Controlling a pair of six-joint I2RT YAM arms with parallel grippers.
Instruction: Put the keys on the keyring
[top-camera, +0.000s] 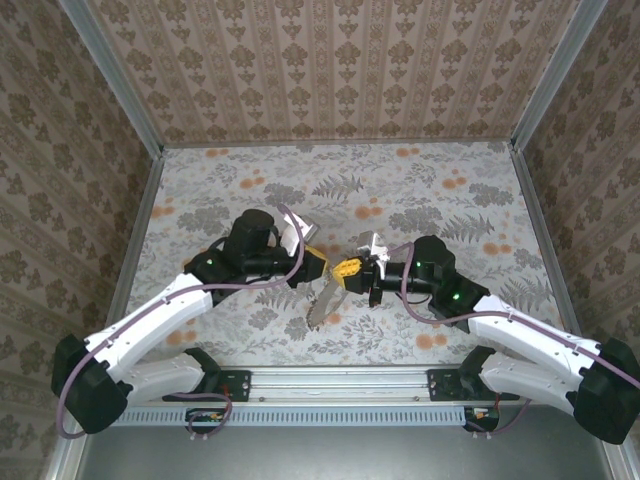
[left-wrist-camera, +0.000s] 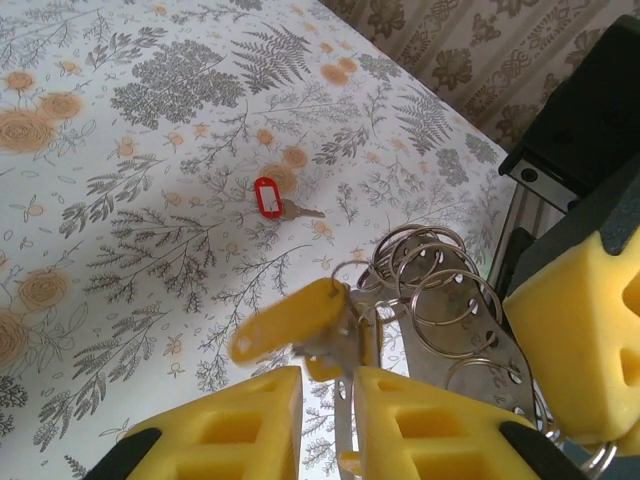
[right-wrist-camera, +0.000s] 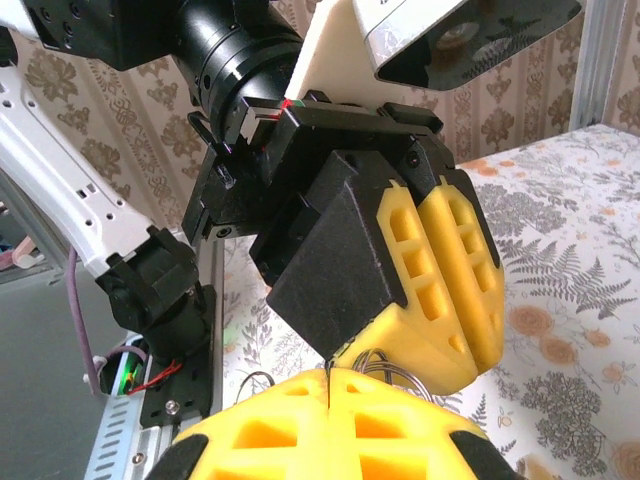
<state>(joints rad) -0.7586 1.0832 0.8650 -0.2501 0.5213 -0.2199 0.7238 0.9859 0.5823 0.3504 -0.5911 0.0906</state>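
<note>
Red key (left-wrist-camera: 266, 196) flat, yellow key (left-wrist-camera: 290, 322) aloft

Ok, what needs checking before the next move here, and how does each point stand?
1. Left gripper closed on the yellow key: ok.
2. Right gripper shut: ok.
3. Right gripper actually gripping the rings: cannot tell.
4. Yellow key threaded onto a ring: cannot tell, since they overlap in the left wrist view.
5. Red key on the rings: not ok, it lies apart on the table.
</note>
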